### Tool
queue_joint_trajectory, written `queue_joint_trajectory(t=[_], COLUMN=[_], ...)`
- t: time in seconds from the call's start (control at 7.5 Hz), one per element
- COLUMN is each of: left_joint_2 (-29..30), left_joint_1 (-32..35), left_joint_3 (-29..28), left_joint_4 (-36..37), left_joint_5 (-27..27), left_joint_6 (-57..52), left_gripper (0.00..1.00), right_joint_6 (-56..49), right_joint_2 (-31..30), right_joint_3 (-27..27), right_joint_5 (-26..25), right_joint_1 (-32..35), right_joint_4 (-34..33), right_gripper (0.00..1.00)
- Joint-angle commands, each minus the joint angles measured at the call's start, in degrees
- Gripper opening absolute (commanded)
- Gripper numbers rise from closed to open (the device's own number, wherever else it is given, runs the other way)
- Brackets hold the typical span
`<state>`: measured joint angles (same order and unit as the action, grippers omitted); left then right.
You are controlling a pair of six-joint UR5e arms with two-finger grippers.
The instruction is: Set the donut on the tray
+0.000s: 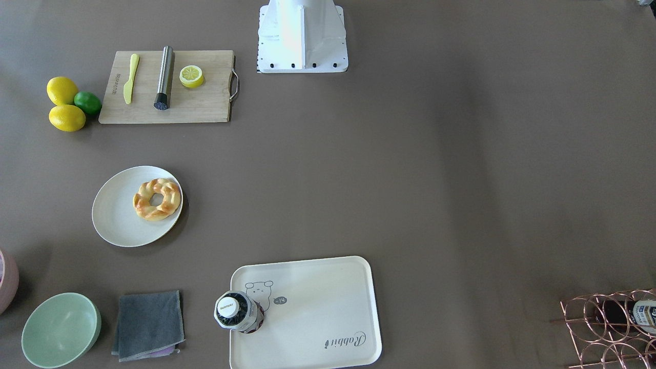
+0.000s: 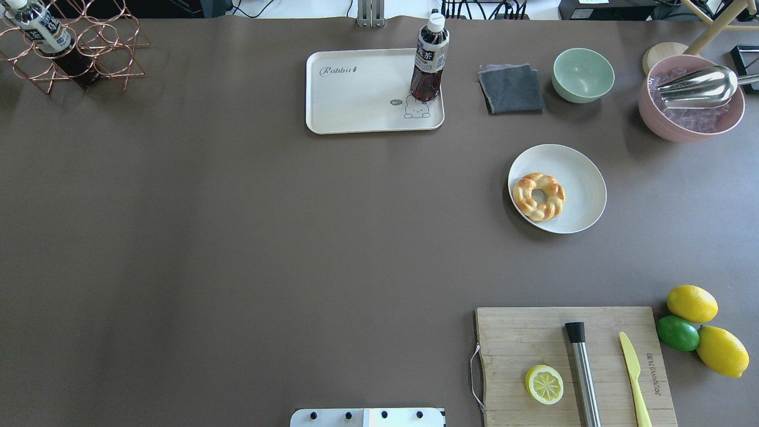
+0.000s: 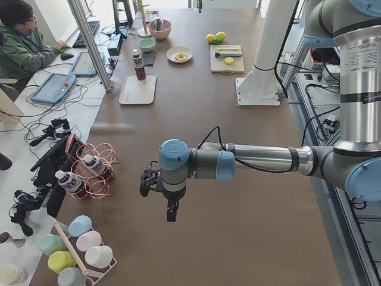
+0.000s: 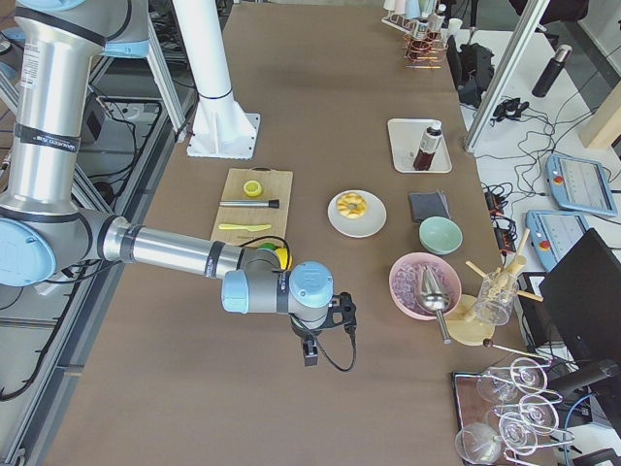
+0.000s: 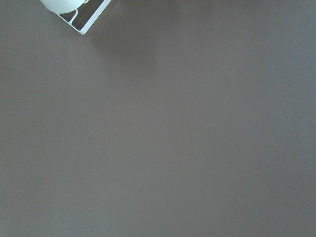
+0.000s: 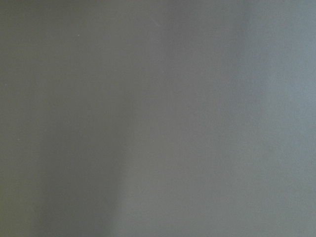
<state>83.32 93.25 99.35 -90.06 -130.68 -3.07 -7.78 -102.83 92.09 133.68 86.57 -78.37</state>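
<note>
The donut, a golden braided ring, lies on a round off-white plate. The cream tray with the bear drawing stands apart from it, at the table's far side in the overhead view, with a dark tea bottle upright on one corner. My left gripper hangs over bare table at the robot's left end, far from both. My right gripper hangs over bare table at the right end. I cannot tell whether either is open or shut.
A cutting board holds a lemon half, a steel muddler and a yellow knife, with two lemons and a lime beside it. A grey cloth, green bowl, pink ice bowl and copper bottle rack line the far edge.
</note>
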Motion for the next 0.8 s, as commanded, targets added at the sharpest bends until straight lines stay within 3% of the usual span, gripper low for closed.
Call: queue_joint_trajectory(t=[0.0,0.67], left_joint_2=[0.26,-0.53], left_joint_1=[0.00,0.18], left_joint_3=[-0.04,-0.91], left_joint_4=[-0.20,-0.11], left_joint_5=[-0.02,-0.02], left_joint_6=[0.17,0.43], left_gripper=[0.98,0.98], right_joint_6=[-0.05,0.13], right_joint_2=[0.09,0.52], right_joint_3=[-0.07,-0.24], right_joint_5=[0.00,0.52], right_joint_1=[0.00,0.00], right_joint_4=[-0.03,-0.03], right_gripper=[1.00,1.00])
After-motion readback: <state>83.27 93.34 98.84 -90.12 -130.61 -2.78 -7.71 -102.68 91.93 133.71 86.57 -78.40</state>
